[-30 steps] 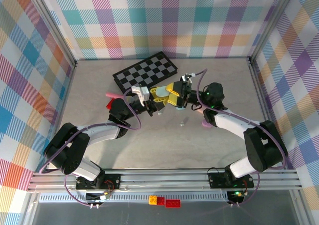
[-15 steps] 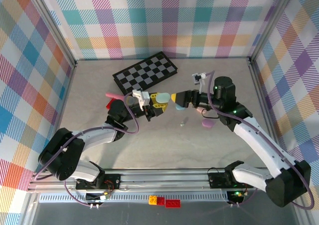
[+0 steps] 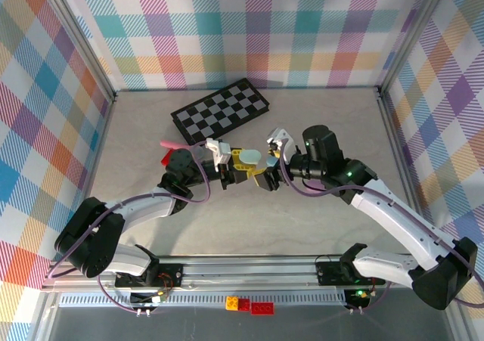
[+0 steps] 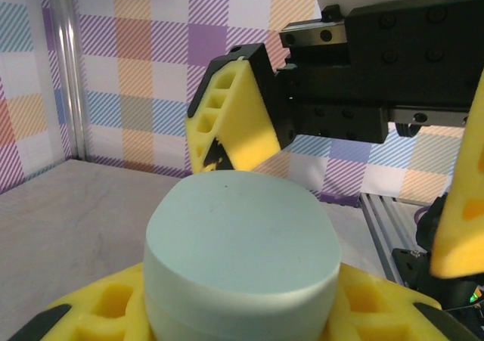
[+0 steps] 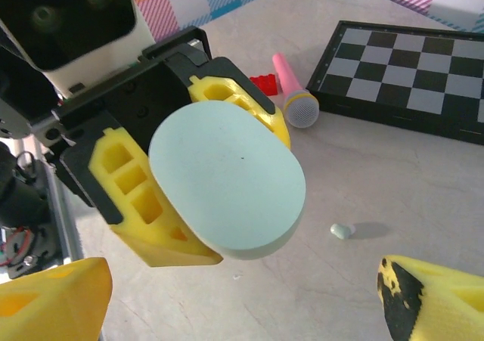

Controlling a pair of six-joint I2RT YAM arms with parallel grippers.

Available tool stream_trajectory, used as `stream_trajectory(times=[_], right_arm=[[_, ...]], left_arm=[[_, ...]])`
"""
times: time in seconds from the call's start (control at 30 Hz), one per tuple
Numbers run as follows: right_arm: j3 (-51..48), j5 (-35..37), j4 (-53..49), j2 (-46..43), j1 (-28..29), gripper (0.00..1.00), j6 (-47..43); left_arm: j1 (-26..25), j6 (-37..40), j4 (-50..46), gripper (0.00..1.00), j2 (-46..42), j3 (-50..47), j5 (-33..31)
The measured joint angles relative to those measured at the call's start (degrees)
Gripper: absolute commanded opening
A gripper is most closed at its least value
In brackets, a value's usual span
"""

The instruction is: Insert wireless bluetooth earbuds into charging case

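**Above mid-surface: closed case held out, right fingers spread wide around it**

Above the middle of the surface (image 3: pixel 302 227), clamps a pale mint charging case (image 5: pixel 227 178) between the left fingers (image 4: pixel 113 299), pressed tight against its sides, lifted clear and turned broad face toward the other arm. Seems to grip the lower shell only. Reads as a presentation hold, with the lid face free of foam and open to the opposite arm.

Spreads the right fingers (image 5: pixel 446 303) wide and empty, one to each side of the case, touching nothing. Shows the case with its lid down, hence no way in for a bud yet. Probably calls for opening first.

On the bare surface below: one greenish earbud (image 5: pixel 342 230), loose, apart from the case and from both sets of fingers.

Room to move:
- Open surface all round the earbud.
- Pink toy microphone (image 5: pixel 291 91) and red brick (image 5: pixel 263 84) just beside each other, farther off.
- Folded chessboard (image 3: pixel 221 108) toward the back wall, well apart.
- Tight only between the two wrists, nearly nose to nose.
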Motion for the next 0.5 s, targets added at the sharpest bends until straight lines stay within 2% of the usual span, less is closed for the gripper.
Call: stream_trajectory(times=[0.5], right_arm=[[0.02,8.81,3.52,0.20,0.68,0.89,0.85]], left_arm=[[0.33,0.04,0.04,0.35,-0.74,-0.02,0.37]])
